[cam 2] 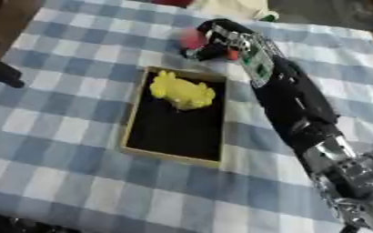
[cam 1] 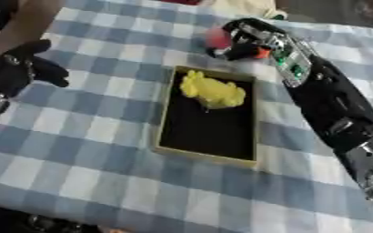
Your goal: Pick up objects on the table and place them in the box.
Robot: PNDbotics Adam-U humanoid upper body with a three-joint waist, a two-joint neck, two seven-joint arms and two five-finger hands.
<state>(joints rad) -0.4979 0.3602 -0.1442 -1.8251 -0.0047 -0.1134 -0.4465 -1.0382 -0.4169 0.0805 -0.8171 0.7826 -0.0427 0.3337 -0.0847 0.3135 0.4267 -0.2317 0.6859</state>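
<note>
A lumpy yellow toy lies at the far end of the shallow black-lined box, while a red object sits just beyond it on the counter.

Box: on the table, centre of the frame, long axis running top to bottom.
Soft toy: inside the box, at its upper end, lower part of the box floor bare.
Right hand: above the box's upper right corner, upper centre of the frame, arm trailing down the right side to the lower right corner.
Small round object: at the right hand, on its left side; held or merely touching, not discernible.
Left hand: upper left of the frame, well apart from the box.
</note>
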